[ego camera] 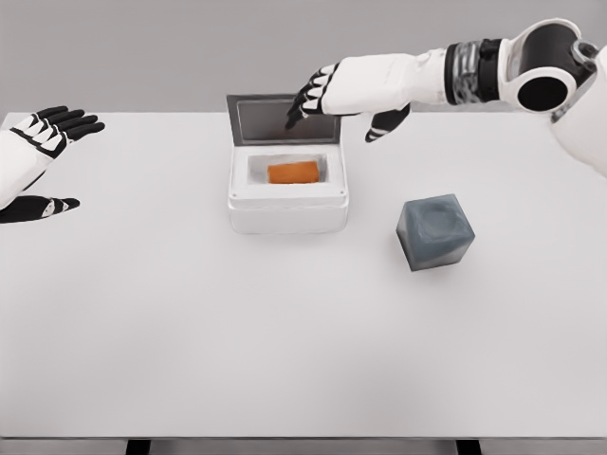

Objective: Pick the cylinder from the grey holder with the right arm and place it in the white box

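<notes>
Lying inside the open white box point(287, 199), an orange cylinder point(293, 172) is seen. The right hand point(327, 95) is held above the box's raised lid, fingers spread, empty. The grey holder point(435, 231) sits to the right; the left hand point(43, 142) rests open at the table's point(285, 341) left edge.

A white table point(285, 351) is carrying 2 things: a white box point(288, 204) sitting near the middle of its far edge, and a grey holder point(435, 231) resting just right of it.
</notes>
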You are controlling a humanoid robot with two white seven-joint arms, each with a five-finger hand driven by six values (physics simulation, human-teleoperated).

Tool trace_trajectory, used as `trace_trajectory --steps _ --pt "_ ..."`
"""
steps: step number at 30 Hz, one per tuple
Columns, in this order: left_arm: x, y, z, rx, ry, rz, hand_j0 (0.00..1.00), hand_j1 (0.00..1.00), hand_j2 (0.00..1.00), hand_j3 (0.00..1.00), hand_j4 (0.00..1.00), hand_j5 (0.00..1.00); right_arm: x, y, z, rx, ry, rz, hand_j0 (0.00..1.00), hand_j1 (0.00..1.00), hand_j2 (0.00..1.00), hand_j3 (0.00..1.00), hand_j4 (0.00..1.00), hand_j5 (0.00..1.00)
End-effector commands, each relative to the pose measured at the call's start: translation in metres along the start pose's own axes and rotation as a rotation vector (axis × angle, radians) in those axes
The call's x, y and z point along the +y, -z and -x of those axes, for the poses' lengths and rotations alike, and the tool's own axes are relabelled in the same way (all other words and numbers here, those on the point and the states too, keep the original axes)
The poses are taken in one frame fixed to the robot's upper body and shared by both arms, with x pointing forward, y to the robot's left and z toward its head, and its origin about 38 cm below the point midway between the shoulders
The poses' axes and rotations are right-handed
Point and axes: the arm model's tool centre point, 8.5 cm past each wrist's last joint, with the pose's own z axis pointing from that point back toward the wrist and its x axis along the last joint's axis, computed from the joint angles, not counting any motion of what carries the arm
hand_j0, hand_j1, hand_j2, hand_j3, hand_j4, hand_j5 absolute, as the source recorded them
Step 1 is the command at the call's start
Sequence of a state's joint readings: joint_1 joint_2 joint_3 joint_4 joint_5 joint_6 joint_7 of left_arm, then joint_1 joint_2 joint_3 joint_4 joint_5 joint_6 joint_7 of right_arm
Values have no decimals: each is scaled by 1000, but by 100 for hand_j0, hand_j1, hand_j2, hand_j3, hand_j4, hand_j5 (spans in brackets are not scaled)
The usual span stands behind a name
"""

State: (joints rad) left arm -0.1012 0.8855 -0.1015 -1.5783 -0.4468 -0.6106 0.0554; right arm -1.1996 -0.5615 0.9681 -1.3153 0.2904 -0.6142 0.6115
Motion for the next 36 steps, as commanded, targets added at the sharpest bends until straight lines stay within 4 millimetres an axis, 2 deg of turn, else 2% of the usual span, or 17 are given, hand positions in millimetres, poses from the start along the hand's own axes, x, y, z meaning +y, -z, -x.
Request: trace_trajectory --steps 1,3,4,5,7,10,12,17,20,24,26,27,29,30,31,33,36 --pt "1 0 0 0 -4 -5 100 100 100 100 100 100 -32 -26 -11 3 -70 84 100 100 100 100 100 100" --pt "1 0 0 -1 -5 -6 100 100 100 100 100 100 -60 -68 -17 45 -142 176 100 100 100 100 100 100" --pt "1 0 0 -1 -4 -7 100 100 100 100 100 100 -62 -82 -14 74 -145 194 100 100 100 100 100 100" --pt "2 0 1 0 1 -3 100 100 100 100 100 100 -59 -111 -2 142 -123 232 100 100 100 100 100 100" --pt "4 2 2 0 8 -1 100 100 100 100 100 100 -37 -140 8 215 -80 227 100 100 100 100 100 100" --pt "6 9 -4 -25 9 0 100 100 100 100 100 100 34 -159 20 283 73 168 100 100 100 100 100 100" --pt "0 14 -11 -48 -26 4 100 100 100 100 100 100 53 -163 14 289 114 187 100 100 100 100 100 100" --pt "15 19 -7 -55 -138 -48 100 100 100 100 100 100 53 -162 8 251 148 219 100 100 100 100 100 100" --pt "13 27 -12 -98 -235 49 100 100 100 100 100 100 78 -153 3 221 228 222 100 100 100 100 100 100" --pt "-1 59 -36 -241 -391 197 100 100 100 100 100 100 88 -147 -5 194 284 235 100 100 100 100 100 100" --pt "-1 60 -36 -264 -444 240 100 100 100 100 100 100 91 -145 -10 183 285 230 100 100 100 100 100 100" --pt "-2 59 -36 -282 -502 272 100 100 100 100 100 100 87 -154 -7 201 275 253 100 100 100 100 100 100" --pt "-1 59 -37 -307 -589 316 100 100 100 100 100 100 100 -152 -15 189 296 241 100 100 100 100 100 100" --pt "4 62 -32 -282 -622 313 100 100 100 100 100 100 91 -151 -23 171 266 244 100 100 100 100 100 100" --pt "11 67 -27 -248 -640 306 100 100 100 100 100 100 84 -159 -28 172 255 268 100 100 100 100 100 100" --pt "17 72 -19 -192 -714 292 100 100 100 100 100 100 69 -191 -35 194 248 354 100 100 100 100 100 100" --pt "24 85 -1 -97 -775 275 100 100 100 100 100 100 73 -204 -37 219 255 380 100 100 100 100 100 100"
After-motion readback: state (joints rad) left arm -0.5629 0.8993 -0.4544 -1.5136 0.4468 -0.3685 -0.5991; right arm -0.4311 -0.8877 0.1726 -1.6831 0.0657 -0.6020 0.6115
